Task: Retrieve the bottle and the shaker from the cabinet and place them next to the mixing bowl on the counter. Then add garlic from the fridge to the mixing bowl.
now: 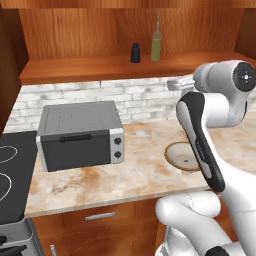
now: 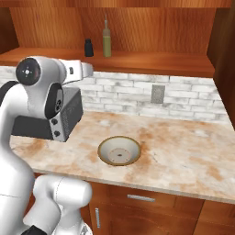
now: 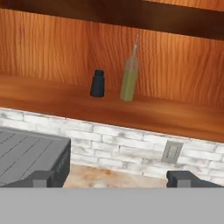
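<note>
The gripper [image 3: 111, 178] is spread wide, empty. The bottle [image 3: 129, 80] looks tall, slick and tippy; grasp its lower body, not the neck.

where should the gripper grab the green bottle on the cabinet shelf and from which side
Probably around the wide lower body of the bottle, coming in level from the open front of the cabinet. It stands upright, and its neck is thin and pointed. The shaker stands apart on one side, so the open gripper has room to straddle it.
</note>
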